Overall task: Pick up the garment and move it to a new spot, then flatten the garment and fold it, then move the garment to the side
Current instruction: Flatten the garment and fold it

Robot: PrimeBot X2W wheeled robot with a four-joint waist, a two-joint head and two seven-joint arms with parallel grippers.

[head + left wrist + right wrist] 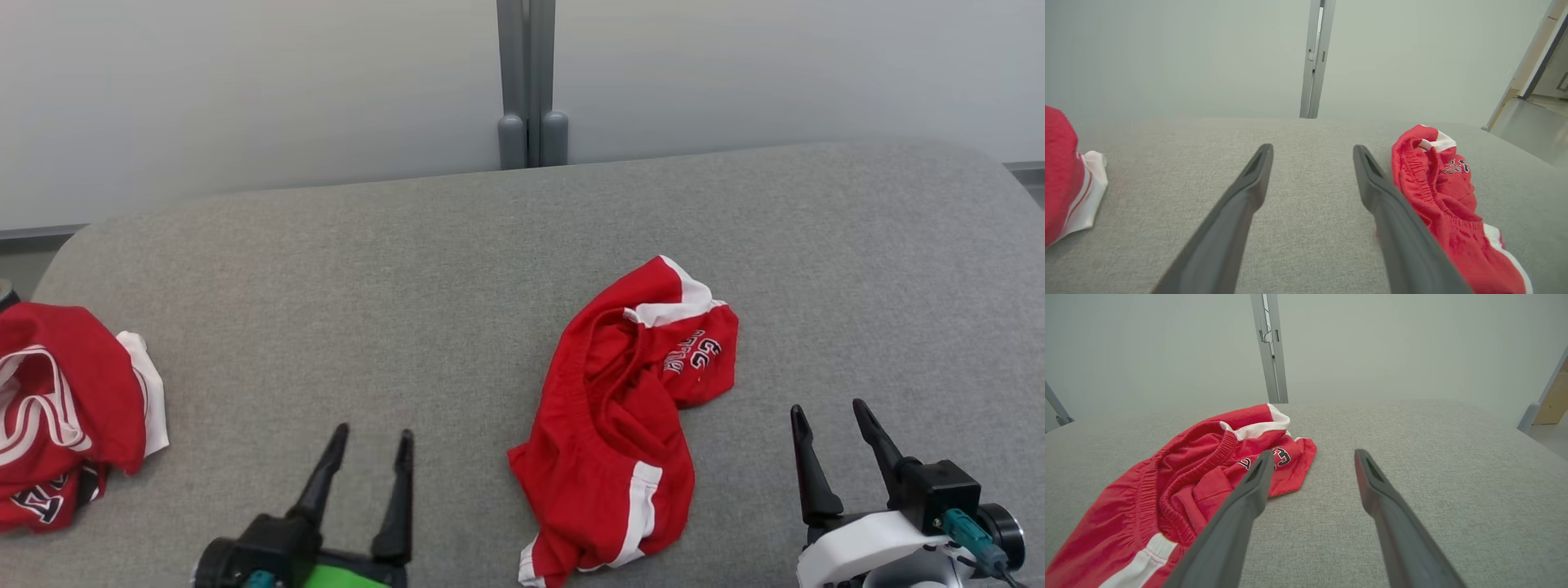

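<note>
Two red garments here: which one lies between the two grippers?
The crumpled red shorts at centre; the other red garment sits at the left edge, beyond the left gripper.

Red garment [1180, 486], seemingly shorts, lies beside gaping right tool [1313, 452].

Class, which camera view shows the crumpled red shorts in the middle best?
The head view: from above, the red shorts show almost whole. Both wrist views see them low, from one side, cropped by the frame.
</note>
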